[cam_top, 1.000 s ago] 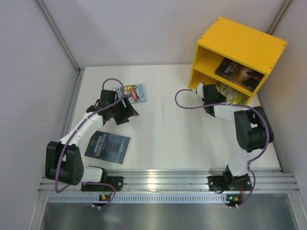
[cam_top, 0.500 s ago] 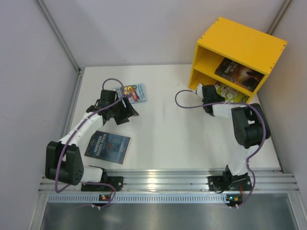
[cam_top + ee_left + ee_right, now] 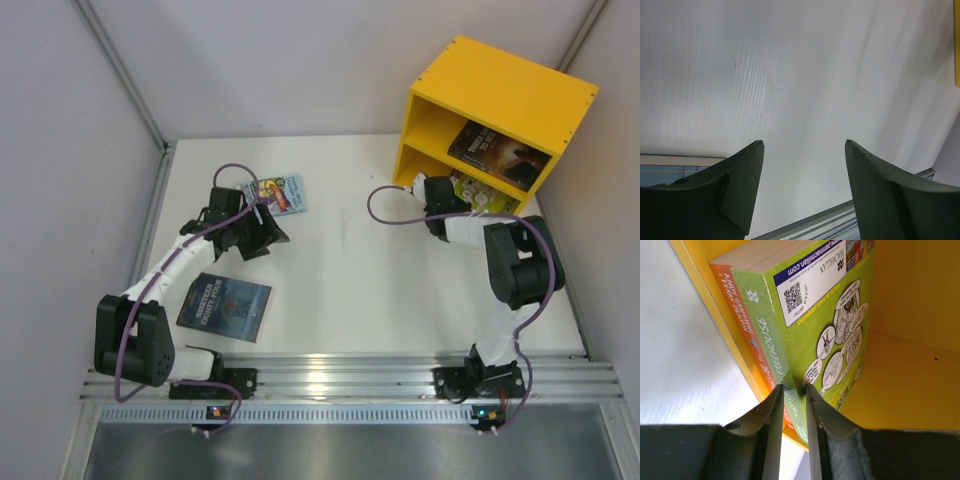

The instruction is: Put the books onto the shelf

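Observation:
The yellow shelf stands at the back right. A dark book lies in its upper compartment. In the lower one a lime green book lies on an orange-red book. My right gripper is at the lower compartment's left front, its fingers pinching the green book's spine corner. On the table lie a light blue book and a blue-grey book. My left gripper hovers between them, open and empty.
Grey walls close in the white table on the left, back and right. An aluminium rail runs along the near edge by the arm bases. The right arm's purple cable loops in front of the shelf.
The right gripper's jaws have narrowed onto the green book's spine and its elbow has shifted slightly. The left arm and the books on the table have not moved.

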Robot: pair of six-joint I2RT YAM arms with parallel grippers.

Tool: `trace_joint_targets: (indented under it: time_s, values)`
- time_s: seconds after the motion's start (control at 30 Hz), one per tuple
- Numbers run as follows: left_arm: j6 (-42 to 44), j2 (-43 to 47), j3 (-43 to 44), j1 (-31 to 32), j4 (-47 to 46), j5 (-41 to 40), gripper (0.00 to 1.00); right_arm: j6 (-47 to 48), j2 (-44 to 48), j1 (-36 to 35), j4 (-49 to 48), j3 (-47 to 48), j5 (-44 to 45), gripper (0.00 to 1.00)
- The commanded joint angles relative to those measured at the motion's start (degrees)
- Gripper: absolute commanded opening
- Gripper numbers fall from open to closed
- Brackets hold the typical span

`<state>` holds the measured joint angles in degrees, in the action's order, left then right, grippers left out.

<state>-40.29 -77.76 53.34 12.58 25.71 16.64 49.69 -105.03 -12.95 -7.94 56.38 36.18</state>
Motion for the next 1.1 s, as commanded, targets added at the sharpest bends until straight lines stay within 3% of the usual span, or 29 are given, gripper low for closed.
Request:
trace_joint_targets:
  time_s: [0.0,0.57,0.83,1.07]
  values:
    - [1.01,0.41,1.24,0.17,-1.19,-0.38,0.71,-2.05,0.53,1.70,-0.49,1.89,0.82,0.21]
    - [0.66,0.41,0.97,0.17,-1.46,-0.56,0.71,-3.02,0.17,2.32,0.21,2.24,0.47,0.24]
    - [0.13,0.67,1.41,0.17,-1.19,-0.73,0.71,-3.90,4.04,-0.40,1.96,2.24,0.90,0.38]
    - [-0.49,3.40,5.72,-0.27,-0.22,-7.57,0.70,-13.99,14.40,-10.85,10.29,5.22,-2.51,0.48]
